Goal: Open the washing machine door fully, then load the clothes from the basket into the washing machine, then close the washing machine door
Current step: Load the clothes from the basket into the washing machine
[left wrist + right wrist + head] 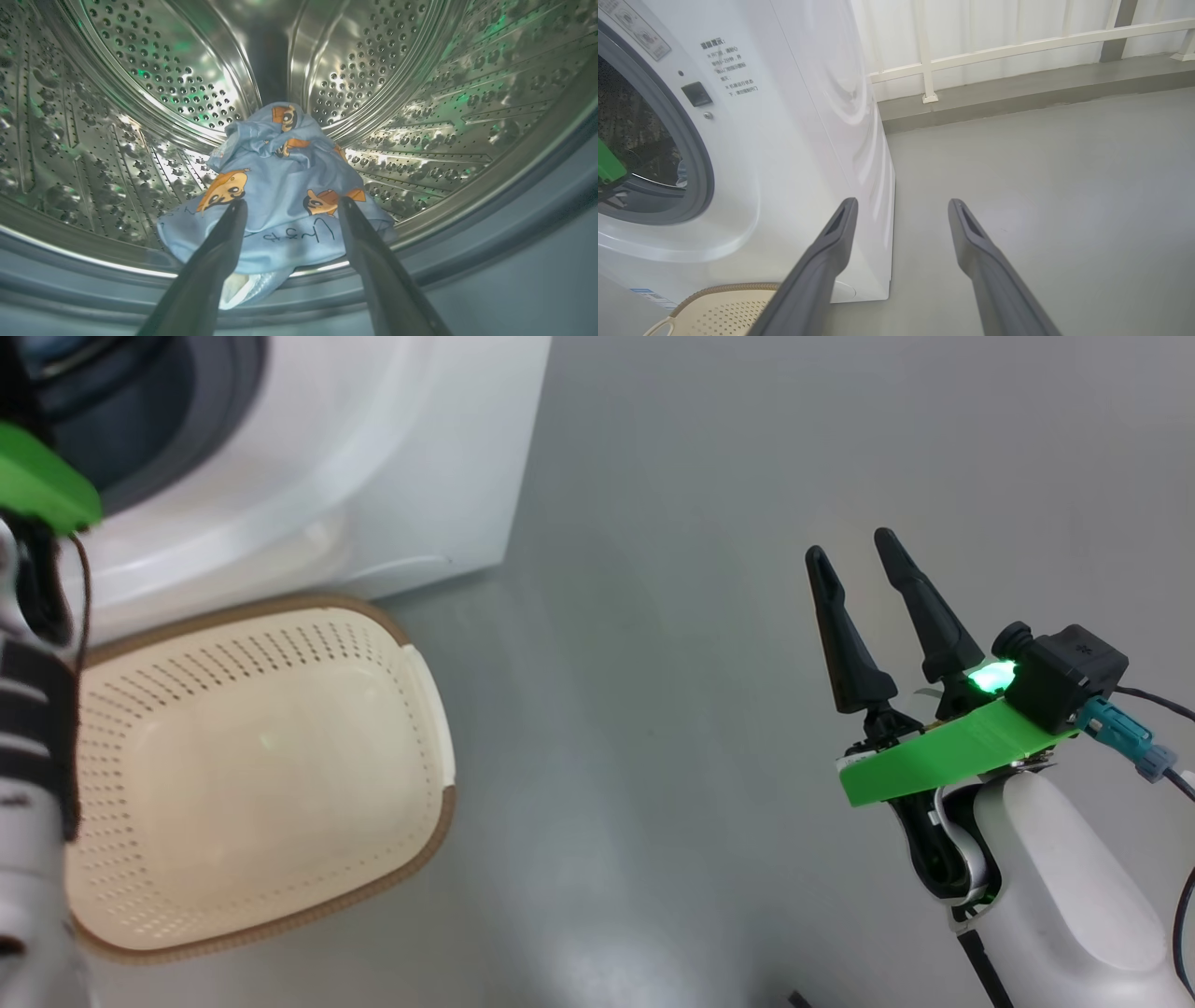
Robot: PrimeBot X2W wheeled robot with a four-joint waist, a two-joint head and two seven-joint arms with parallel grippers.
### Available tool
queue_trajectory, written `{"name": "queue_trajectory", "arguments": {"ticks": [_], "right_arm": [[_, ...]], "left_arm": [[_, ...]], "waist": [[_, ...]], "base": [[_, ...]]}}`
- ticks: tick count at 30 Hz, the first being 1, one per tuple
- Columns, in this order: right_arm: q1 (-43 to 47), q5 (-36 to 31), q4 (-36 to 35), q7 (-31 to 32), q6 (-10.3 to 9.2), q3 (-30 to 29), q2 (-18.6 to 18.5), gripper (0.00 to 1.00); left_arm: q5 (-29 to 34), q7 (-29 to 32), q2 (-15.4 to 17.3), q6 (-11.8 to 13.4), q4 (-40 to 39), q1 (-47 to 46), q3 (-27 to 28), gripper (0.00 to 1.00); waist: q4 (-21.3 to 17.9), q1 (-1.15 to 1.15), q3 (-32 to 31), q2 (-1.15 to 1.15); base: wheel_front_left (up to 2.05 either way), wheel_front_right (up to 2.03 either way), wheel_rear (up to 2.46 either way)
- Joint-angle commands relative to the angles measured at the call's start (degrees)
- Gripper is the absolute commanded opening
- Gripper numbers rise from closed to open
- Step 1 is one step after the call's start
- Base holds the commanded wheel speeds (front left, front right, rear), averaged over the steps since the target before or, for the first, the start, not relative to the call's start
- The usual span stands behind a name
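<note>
Clothes (285,196) heaped in washing machine (154,60); left fingers (219,252) wide above them; right fingers (845,644) wide, empty.

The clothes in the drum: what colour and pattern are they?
Light blue clothes printed with orange, brown and black cartoon figures, seen best in the left wrist view.
</note>
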Motion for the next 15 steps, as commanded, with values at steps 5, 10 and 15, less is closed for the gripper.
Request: {"name": "queue_trajectory", "arguments": {"ticks": [5, 10, 15], "right_arm": [[1.3, 0.3, -0.1, -0.5, 0.33, 1.2, -1.0, 1.00], [2.4, 0.7, 0.8, -0.5, 0.33, 1.2, -1.6, 1.00], [3.2, 1.0, 1.4, -0.5, 0.33, 1.3, -2.1, 1.00]], "left_arm": [[-0.3, -0.6, 0.8, -1.3, -8.6, 9.4, 1.8, 1.00], [-0.1, -0.6, -0.8, -2.2, -14.8, 16.8, 2.7, 1.00], [-0.1, -0.6, -2.1, -2.8, -20.0, 22.5, 3.5, 1.00]], "waist": [[3.3, 0.00, -6.7, 0.00], [4.9, 0.00, -10.5, 0.00], [6.3, 0.00, -13.3, 0.00]], "base": [[0.00, 0.00, 0.00], [0.00, 0.00, 0.00], [0.00, 0.00, 0.00]]}}
